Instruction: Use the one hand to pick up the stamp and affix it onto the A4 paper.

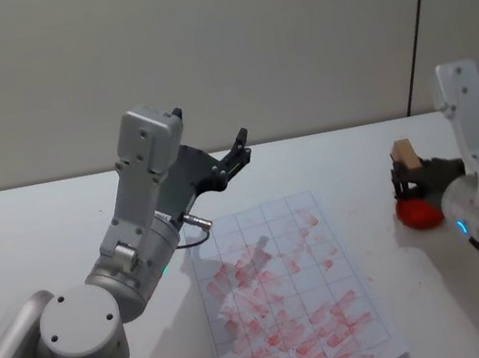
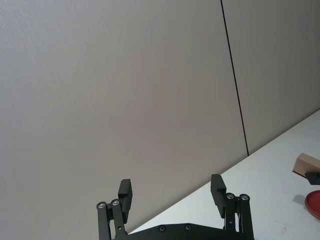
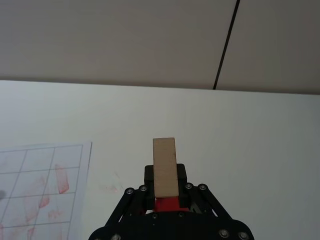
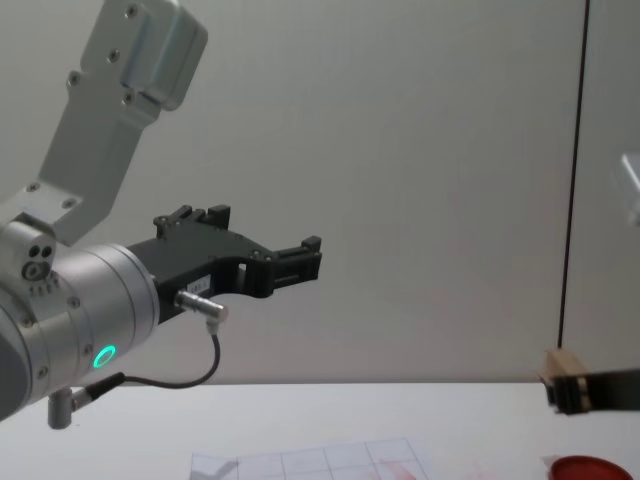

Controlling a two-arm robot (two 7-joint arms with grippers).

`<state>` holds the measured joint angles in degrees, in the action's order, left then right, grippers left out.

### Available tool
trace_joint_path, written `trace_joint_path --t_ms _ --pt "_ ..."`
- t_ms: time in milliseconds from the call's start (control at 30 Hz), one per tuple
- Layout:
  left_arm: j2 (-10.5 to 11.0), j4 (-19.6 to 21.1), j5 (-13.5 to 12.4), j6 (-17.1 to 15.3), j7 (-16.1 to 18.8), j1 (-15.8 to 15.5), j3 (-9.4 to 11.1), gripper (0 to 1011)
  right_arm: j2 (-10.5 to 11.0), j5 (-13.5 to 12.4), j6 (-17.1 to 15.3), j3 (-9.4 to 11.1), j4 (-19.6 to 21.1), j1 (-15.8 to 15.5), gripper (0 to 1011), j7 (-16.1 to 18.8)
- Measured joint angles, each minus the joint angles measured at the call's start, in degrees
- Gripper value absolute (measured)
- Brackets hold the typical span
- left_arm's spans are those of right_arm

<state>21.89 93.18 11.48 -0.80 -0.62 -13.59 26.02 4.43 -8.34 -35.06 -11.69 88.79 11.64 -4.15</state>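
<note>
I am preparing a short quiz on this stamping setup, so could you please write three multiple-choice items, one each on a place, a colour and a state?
1. Where is the stamp?
A. lying on the A4 paper
B. in the right claw above the round pad
C. in the left claw

2. What colour is the round pad?
A. red
B. blue
C. green

3. How is the left claw?
A. shut on the stamp
B. open and raised, holding nothing
C. pressed flat on the table

Answers: 1 B, the right claw grips the block off to the right of the A4 paper; 2 A, it shows red; 3 B, its fingers stand apart in the air.
</note>
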Motion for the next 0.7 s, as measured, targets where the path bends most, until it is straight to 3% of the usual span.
trace_joint_path --t_ms 533,700 --pt "0.0 0.0 0.0 0.0 0.0 0.0 0.0 1001 0.63 0.03 -1.6 0.74 -1.03 -1.81 235 -0.26" --pt "0.0 0.0 0.0 0.0 0.0 0.0 0.0 1001 0.54 0.18 -1.54 0.9 -1.68 -1.87 349 -0.41"
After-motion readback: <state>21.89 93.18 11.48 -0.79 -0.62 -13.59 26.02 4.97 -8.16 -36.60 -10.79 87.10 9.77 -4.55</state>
